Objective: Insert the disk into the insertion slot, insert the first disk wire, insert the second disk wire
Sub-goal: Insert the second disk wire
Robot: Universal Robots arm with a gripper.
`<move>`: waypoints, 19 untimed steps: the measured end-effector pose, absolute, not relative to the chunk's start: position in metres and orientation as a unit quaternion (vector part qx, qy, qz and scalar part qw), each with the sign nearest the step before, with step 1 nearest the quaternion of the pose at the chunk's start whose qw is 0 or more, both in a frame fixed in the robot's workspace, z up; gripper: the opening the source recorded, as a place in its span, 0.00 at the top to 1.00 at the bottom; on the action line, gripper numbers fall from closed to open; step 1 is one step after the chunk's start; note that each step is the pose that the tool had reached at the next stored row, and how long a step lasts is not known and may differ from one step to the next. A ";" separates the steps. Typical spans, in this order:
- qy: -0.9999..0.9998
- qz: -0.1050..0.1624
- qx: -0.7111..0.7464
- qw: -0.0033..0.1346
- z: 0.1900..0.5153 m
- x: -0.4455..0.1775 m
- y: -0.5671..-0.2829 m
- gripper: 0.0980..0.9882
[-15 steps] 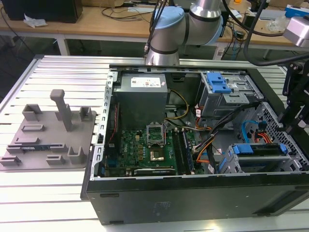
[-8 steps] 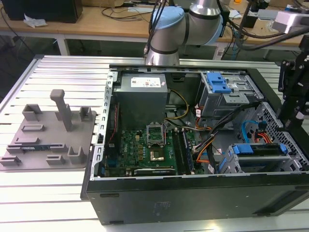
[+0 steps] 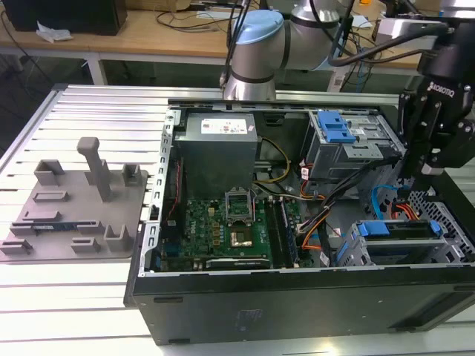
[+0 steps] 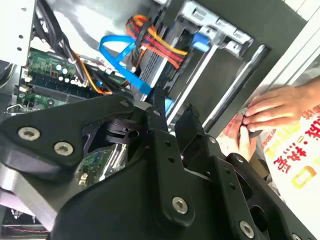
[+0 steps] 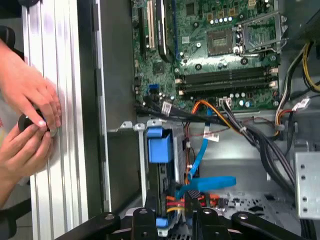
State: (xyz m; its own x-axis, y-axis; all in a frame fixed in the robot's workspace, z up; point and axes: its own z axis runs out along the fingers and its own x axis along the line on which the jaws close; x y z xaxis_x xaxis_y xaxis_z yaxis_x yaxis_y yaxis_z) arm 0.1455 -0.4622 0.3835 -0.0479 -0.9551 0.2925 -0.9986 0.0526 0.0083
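Note:
The disk (image 3: pixel 393 228), clipped in its bright blue frame, lies inside the insertion slot (image 3: pixel 355 252), a low grey cage at the case's corner on the exterior view's right. In the first wrist view the disk (image 5: pixel 160 149) is edge-on in the cage. A flat blue cable (image 5: pixel 207 182) and an orange-red wire bundle (image 5: pixel 182 199) run to its near end. My black gripper (image 3: pixel 421 172) hangs above that end. Its fingers stand slightly apart in both wrist views, gripper (image 5: pixel 170 221) and gripper (image 4: pixel 171 112), with nothing clamped. The blue cable (image 4: pixel 117 52) loops beyond the fingers.
A person's hands (image 5: pixel 27 117) rest on the ribbed table just outside the case wall, around a small dark object. A taller grey cage with a blue latch (image 3: pixel 338 133), the power supply (image 3: pixel 219 144) and the motherboard (image 3: pixel 223 222) fill the case. A grey fixture plate (image 3: pixel 74 208) lies at the exterior view's left.

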 end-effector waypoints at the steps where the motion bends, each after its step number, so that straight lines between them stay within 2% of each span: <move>1: -0.717 0.099 0.681 0.110 0.381 0.145 -0.462 0.70; 6: -0.740 0.096 0.656 0.114 0.377 0.145 -0.462 0.70; 11: -0.733 0.132 0.650 0.152 0.374 0.146 -0.452 0.70; 15: -0.731 0.138 0.649 0.157 0.369 0.146 -0.441 0.70; 19: -0.716 0.142 0.666 0.154 0.368 0.146 -0.441 0.70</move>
